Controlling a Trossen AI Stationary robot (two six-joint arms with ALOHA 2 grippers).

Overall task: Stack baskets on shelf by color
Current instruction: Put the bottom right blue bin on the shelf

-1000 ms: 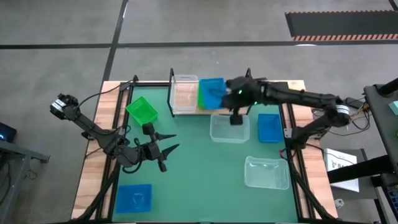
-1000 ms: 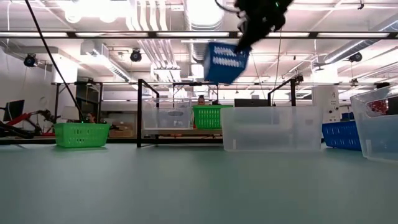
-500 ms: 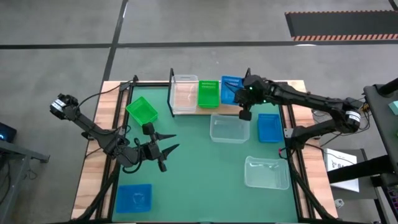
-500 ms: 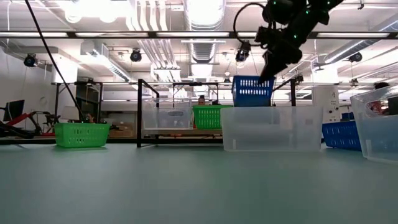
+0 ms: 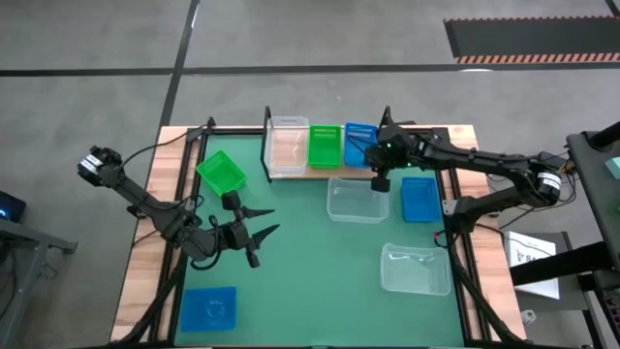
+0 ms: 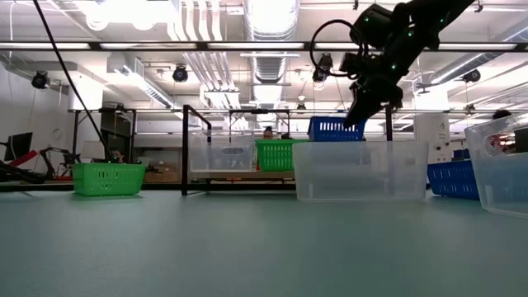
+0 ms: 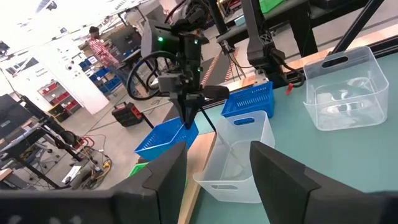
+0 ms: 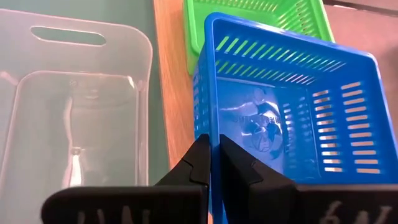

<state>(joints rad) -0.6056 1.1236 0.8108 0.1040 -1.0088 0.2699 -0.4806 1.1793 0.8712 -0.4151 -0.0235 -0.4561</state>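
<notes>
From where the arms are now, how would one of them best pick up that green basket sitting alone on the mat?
The green basket sits upright with its top open, away from the other baskets. I would come from above and pinch one long side wall near its rim, one finger inside, one outside. The left gripper waits open nearby above the mat, so it probably suits best.

dark jointed arms, black cables, green indicator lights.

On the wooden shelf [image 5: 291, 175] a clear basket and a green basket stand upright side by side, and the right gripper holds a slotted blue basket above the shelf, while other clear, green and blue baskets lie scattered around the desk.
</notes>
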